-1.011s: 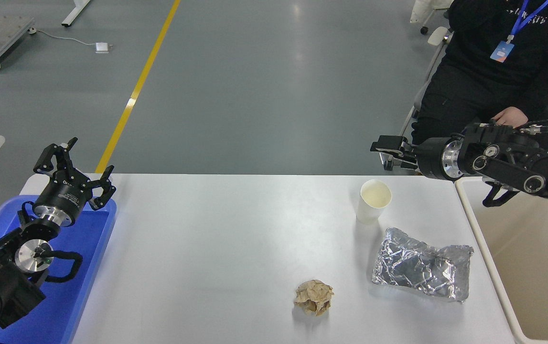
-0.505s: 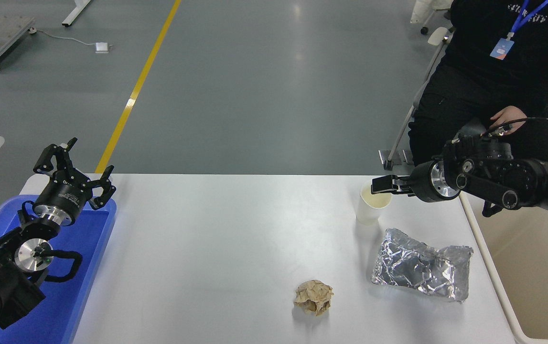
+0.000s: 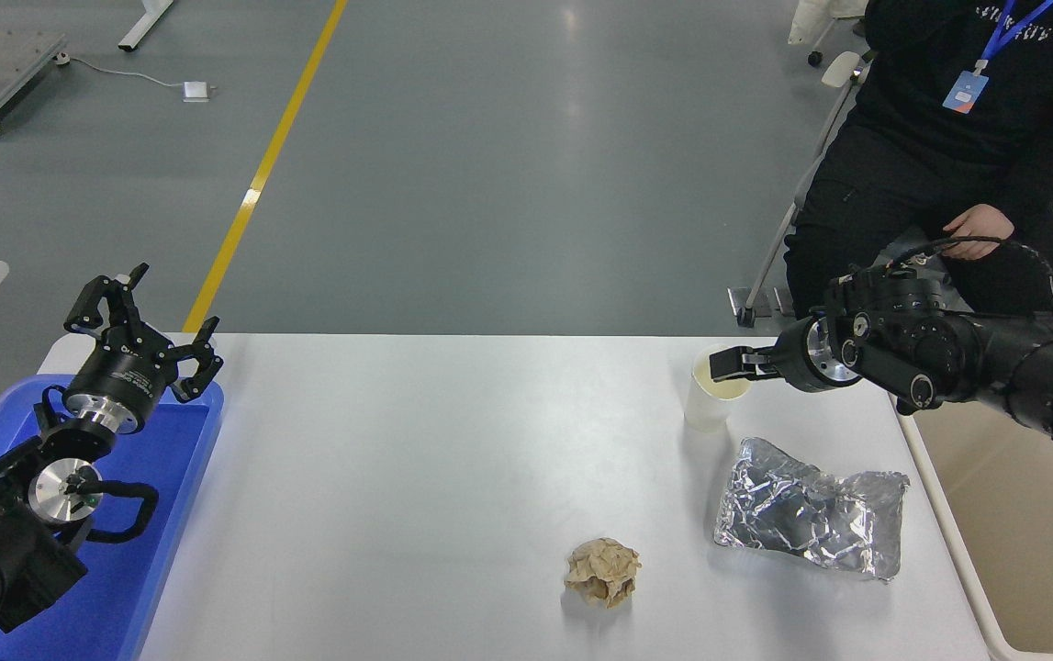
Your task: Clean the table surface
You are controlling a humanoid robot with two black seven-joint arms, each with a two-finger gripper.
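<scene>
Since a second before, the right claw (image 3: pixel 730 364) had come down and leftward from beyond the far edge of the surface (image 3: pixel 416 477) until its tip sat over the rim of the paper cup (image 3: pixel 714 397). Whether its fingers were spread or closed, I could not tell; they appeared as one dark block at the cup's mouth, and contact with the rim could not be made out.

That white surface filled the middle of the view, between the blue tray (image 3: pixel 150 560) at its left edge and the beige bin (image 3: pixel 1031 514) at its right. On it the cup stood upright near the far right. Just in front of the cup lay a crumpled sheet of foil (image 3: pixel 811 519), and to the foil's left, nearer the camera and apart from it, a ball of crumpled brown paper (image 3: pixel 603 571).

At the lower left the left claw (image 3: pixel 154 340) was parked above the tray's far end, its fingers spread and holding nothing.

Beyond the far right corner a person in dark clothes (image 3: pixel 948 138) sat with one hand (image 3: pixel 976 223) resting on a thigh, behind the right arm.
</scene>
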